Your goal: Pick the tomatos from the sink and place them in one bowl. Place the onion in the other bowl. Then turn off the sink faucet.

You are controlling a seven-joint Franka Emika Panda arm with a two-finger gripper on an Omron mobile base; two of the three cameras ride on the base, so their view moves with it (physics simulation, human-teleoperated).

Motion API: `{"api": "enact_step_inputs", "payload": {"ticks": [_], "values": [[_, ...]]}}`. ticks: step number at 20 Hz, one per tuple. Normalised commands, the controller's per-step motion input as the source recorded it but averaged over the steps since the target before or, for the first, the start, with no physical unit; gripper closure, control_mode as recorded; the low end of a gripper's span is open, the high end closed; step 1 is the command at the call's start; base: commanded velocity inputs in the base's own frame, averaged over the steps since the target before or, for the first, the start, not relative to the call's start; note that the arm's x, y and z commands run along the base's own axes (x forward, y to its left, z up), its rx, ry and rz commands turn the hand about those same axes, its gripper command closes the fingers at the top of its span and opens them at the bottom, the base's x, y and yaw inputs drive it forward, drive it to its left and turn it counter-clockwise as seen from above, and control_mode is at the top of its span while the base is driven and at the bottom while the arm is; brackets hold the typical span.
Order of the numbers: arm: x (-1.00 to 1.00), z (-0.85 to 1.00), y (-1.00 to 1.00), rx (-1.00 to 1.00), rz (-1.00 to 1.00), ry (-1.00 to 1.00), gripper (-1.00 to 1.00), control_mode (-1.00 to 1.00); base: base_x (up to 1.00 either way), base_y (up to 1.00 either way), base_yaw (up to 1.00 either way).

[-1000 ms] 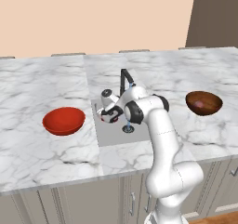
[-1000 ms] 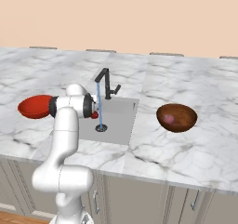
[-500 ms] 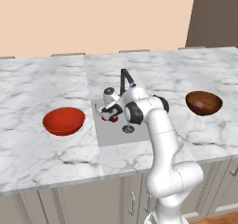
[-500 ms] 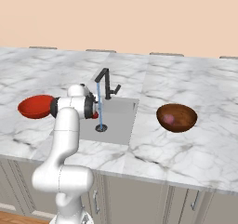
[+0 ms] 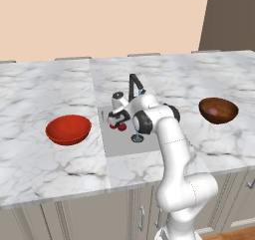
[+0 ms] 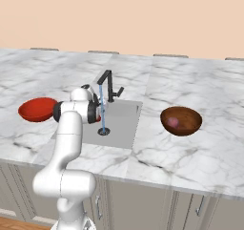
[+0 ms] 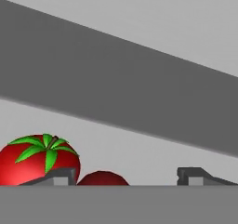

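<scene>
Our gripper (image 7: 126,176) sits low in the sink (image 5: 119,142), fingers spread, gripping nothing. One tomato lies partly hidden behind the left fingertip (image 7: 58,175), the other just right of it, between the fingers, bottoms cut off.

No text, label, brand, number or sign could be read on any surface in these views.

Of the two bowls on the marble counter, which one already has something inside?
The glossy dark brown bowl: a small pinkish-purple onion lies in it. The wide bright red-orange bowl has nothing inside.
</scene>
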Motion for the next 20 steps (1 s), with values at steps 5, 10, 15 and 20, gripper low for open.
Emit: {"api": "enact_step_inputs", "payload": {"ticks": [5, 10, 15, 20], "values": [[0.00, -0.11, 0.01, 0.00, 0.00, 0.00, -1.00, -1.00, 0.00, 0.00, 0.00], [0.00, -0.42, 0.03, 0.00, 0.00, 0.00, -1.00, -1.00, 0.00, 0.00, 0.00], [0.00, -0.30, 0.11, 0.00, 0.00, 0.00, -1.00, -1.00, 0.00, 0.00, 0.00], [-0.05, -0.07, 0.24, 0.00, 0.00, 0.00, -1.00, -1.00, 0.00, 0.00, 0.00]]}}
